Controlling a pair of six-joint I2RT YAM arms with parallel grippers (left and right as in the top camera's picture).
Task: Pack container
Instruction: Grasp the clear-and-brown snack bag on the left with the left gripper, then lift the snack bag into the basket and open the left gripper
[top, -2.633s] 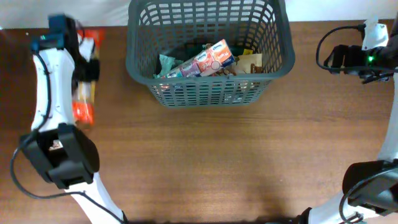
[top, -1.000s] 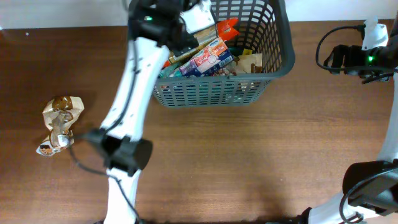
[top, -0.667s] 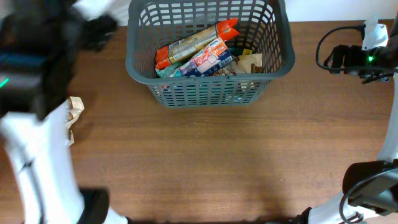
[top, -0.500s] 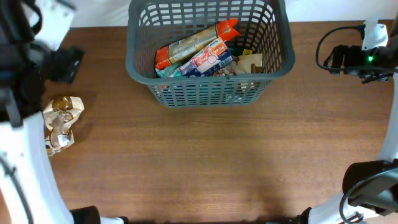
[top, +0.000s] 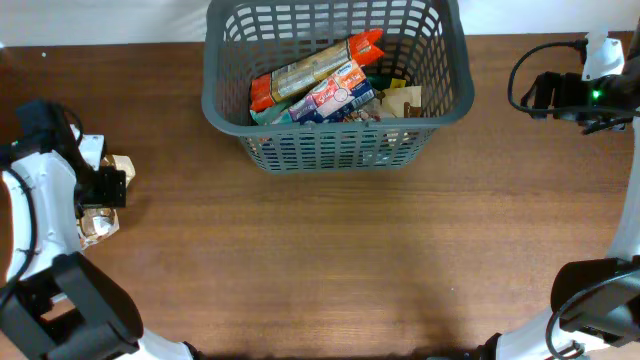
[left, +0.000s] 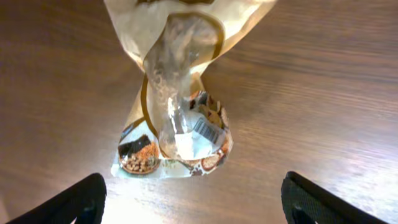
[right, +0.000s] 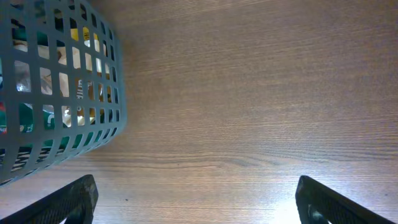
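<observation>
The container (top: 335, 150), a dark grey slotted basket, stands at the back middle of the table and holds several food packets, with a long orange and gold packet (top: 310, 68) on top. A beige snack bag (top: 97, 226) lies on the wood at the far left. My left gripper (top: 104, 187) hovers over that bag, open. In the left wrist view the bag (left: 177, 93) lies just ahead of the left gripper (left: 193, 208), with nothing between the fingers. My right gripper (top: 540, 95) stays at the back right, open. In its own view the right gripper (right: 199, 205) stands over bare wood beside the container (right: 56, 93).
The brown wooden table (top: 350, 260) ends at a white wall behind the container. The right arm's cables (top: 530, 60) loop at the far right.
The left arm has left the orange and gold packet in the container, swung back to the left and come down over the beige snack bag. The right arm has not moved.
</observation>
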